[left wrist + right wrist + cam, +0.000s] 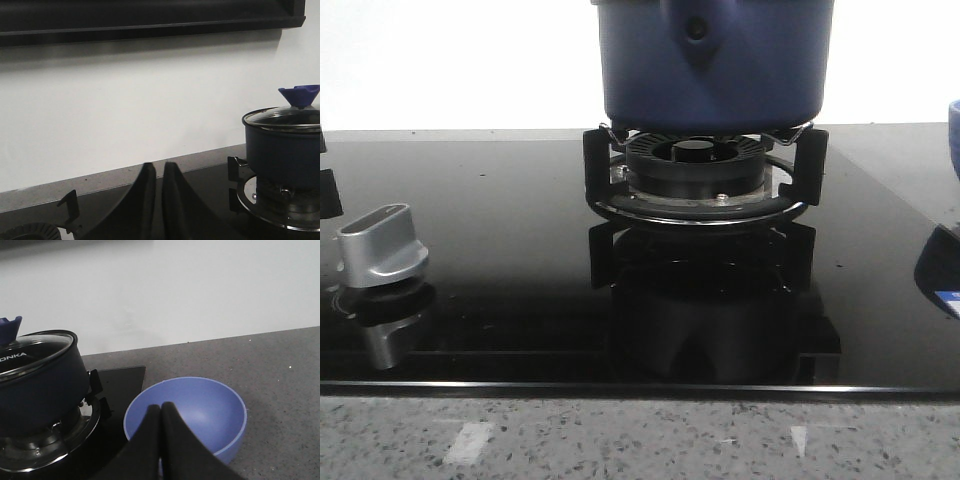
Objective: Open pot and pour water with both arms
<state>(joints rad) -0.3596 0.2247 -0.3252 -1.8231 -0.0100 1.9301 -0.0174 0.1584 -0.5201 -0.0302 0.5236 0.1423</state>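
- I read one piece of lettering: white capitals "ONKA" on the glass lid [30, 352] of the pot [37, 390], just inside the lid's rim; the start of the word is cut off at the frame edge.
- I can read no other text, number or sign from any camera.

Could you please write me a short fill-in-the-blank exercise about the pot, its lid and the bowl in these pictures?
1. The pot stands on the gas ____ of the black stove.
2. The glass lid with the blue knob is still ____ the pot.
3. The blue bowl beside the stove is ____, with nothing inside it.
4. The fingers of the right hand are pressed ____, holding nothing.

Missing words: burner; on; empty; together
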